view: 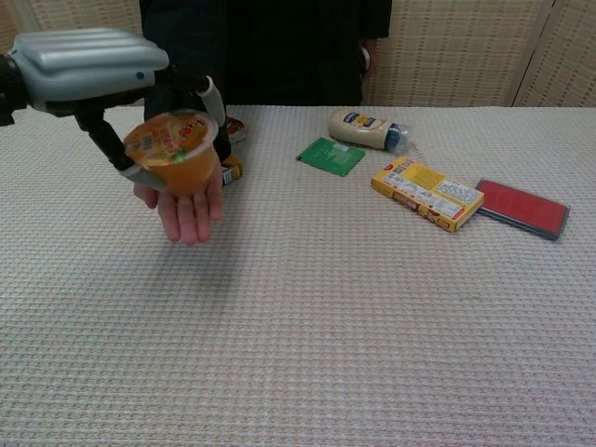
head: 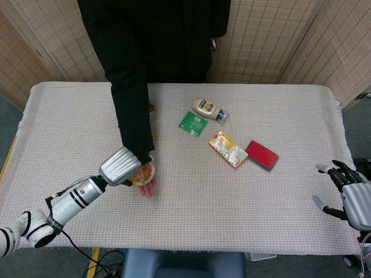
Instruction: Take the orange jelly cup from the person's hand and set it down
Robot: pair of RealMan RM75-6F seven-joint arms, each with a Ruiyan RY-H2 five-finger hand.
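**Two cameras, one table**

Head view: high above the near edge, looking steeply down on the whole table (head: 278, 191). Chest view: low and close, facing level across the cloth toward the person. Shared by both: the left hand (head: 120, 167) (view: 84, 70), the jelly cup (head: 142, 172) (view: 177, 154) between its fingers, and the packets beyond.

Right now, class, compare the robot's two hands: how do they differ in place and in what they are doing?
The left hand is over the table, fingers round the jelly cup above the person's palm; the right hand sits off the table's right edge. The left grips the cup; the right holds nothing, fingers spread. Both are grey with dark fingers.
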